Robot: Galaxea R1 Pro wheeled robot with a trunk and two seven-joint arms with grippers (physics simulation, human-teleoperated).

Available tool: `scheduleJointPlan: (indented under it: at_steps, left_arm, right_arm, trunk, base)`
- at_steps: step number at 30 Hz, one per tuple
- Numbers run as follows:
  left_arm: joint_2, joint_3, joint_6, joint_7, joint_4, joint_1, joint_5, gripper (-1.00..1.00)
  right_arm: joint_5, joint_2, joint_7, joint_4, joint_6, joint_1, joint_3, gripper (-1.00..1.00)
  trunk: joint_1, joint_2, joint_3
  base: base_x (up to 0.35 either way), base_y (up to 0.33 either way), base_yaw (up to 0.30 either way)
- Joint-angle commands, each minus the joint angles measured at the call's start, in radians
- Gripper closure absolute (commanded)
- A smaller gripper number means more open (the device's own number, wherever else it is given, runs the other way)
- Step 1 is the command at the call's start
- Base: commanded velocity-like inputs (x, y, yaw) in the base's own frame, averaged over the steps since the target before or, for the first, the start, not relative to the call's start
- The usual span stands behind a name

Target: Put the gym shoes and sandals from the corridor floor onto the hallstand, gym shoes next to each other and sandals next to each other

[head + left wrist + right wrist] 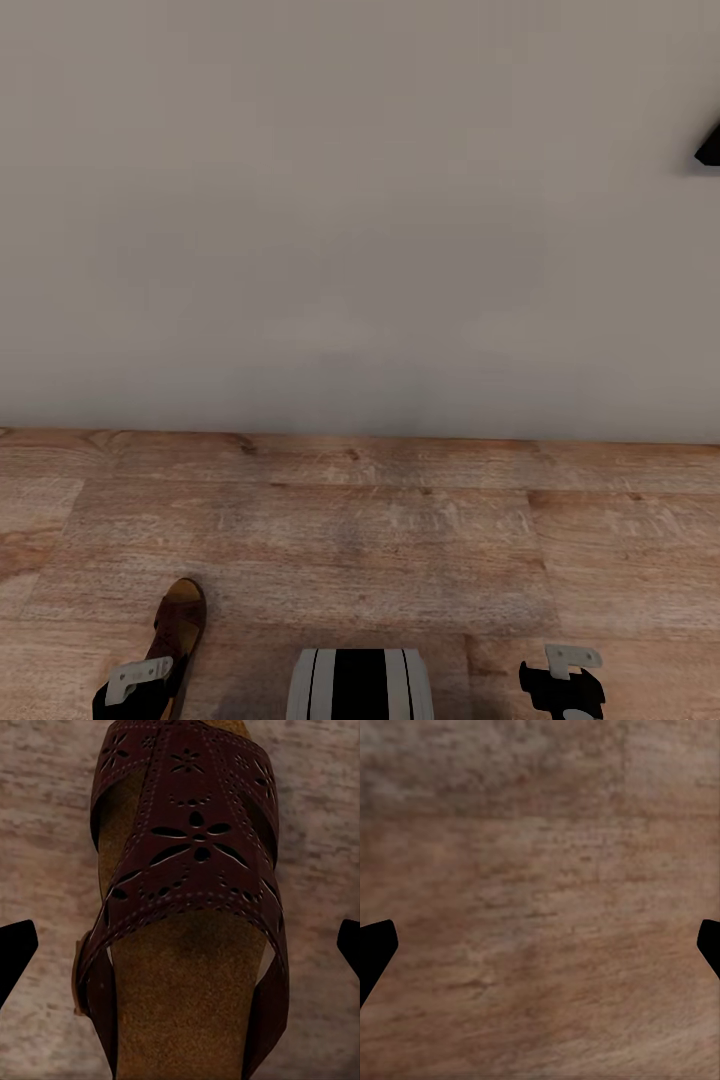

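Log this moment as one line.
left gripper: open over sandal | right gripper: open over bare floor | nothing held

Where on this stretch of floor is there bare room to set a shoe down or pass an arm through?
Bare planks of the corridor floor run from the wall to the robot's trunk, and lie under the open right tool. The crowded spot is near the lower left, where the open left tool straddles a sandal.

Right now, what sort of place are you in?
Probably an indoor corridor: wood-plank floor running up to a plain pale wall, and a brown sandal lying on the planks under the left gripper.
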Motion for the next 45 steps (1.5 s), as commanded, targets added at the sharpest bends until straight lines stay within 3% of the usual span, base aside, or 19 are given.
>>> scheduleJointPlan:
  at_steps: [1,45]
  left_arm:
    - [0.000,0.000,0.000,0.000,0.000,0.000,0.000,-1.00]
    - [0.000,0.000,0.001,0.000,-0.002,-0.001,0.000,-1.00]
  right_arm:
    - [0.000,0.000,0.000,0.000,0.000,0.000,0.000,-1.00]
    - [0.000,0.000,0.000,0.000,0.000,0.000,0.000,-1.00]
  trunk:
    - [0.000,0.000,0.000]
    - [0.000,0.000,0.000]
  base:
    - [0.000,0.000,0.000]
    - [0.000,0.000,0.000]
